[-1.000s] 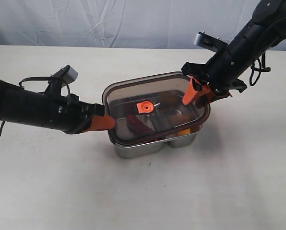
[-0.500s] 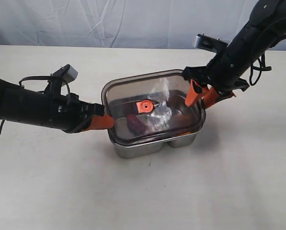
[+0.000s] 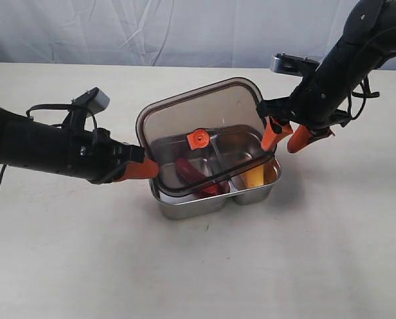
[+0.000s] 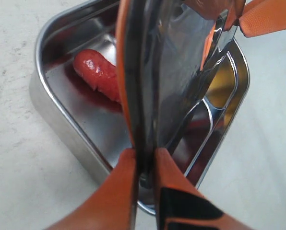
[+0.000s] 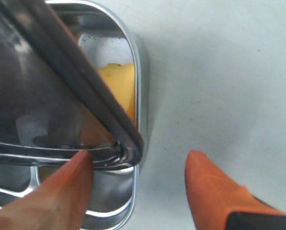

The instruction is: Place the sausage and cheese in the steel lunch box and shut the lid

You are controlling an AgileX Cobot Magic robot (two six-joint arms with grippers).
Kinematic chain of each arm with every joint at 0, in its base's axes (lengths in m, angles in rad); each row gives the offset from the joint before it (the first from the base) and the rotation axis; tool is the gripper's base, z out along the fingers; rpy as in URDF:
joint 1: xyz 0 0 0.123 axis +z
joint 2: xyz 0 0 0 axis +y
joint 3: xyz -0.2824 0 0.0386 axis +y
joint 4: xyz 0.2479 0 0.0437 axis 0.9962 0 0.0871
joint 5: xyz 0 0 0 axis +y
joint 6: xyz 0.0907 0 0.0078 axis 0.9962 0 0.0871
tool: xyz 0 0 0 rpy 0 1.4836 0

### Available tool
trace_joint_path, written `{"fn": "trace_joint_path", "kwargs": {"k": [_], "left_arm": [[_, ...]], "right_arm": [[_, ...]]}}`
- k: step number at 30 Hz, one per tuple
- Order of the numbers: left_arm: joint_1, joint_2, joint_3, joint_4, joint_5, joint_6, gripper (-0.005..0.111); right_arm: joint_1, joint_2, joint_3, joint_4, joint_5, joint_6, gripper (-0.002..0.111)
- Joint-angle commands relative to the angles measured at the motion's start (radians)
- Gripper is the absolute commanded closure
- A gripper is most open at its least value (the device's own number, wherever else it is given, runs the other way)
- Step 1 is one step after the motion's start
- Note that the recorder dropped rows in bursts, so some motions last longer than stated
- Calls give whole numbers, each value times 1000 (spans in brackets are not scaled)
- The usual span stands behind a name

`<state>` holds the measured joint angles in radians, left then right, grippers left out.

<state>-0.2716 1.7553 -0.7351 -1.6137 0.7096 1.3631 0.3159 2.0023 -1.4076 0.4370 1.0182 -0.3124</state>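
One food per wrist view: sausage left, cheese right

Work surface as I see it from my console. The table is a pale, cream-coloured matte top that fills most of the exterior view, and soft grey shadows lie on it near the middle. Behind its far edge hangs a white backdrop cloth, creased in loose folds and spanning the full width of my view. In both wrist views the same top looks faintly mottled. I see a few tiny dark specks on it in the right wrist view.
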Motion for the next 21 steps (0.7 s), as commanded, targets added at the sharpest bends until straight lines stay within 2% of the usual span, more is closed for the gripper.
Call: {"fn": "trace_joint_path", "kwargs": {"k": [1,10,15,21], "left_arm": [[-11,-4,-4,11,-5,3,107],[-11,-4,-4,16,-7,-11,107],[-11,-4,-4,66,0,-56,107],[-11,-4,-4,85,21,-71,107]], "right_arm": [[-2,-4,-2,-3,-26,-4,52],[-2,-4,-2,0,-48,-25,52],[-2,-12,-2,2,-25,-41,53],[-2,-48,-2,59,-97,-168,53]]}}
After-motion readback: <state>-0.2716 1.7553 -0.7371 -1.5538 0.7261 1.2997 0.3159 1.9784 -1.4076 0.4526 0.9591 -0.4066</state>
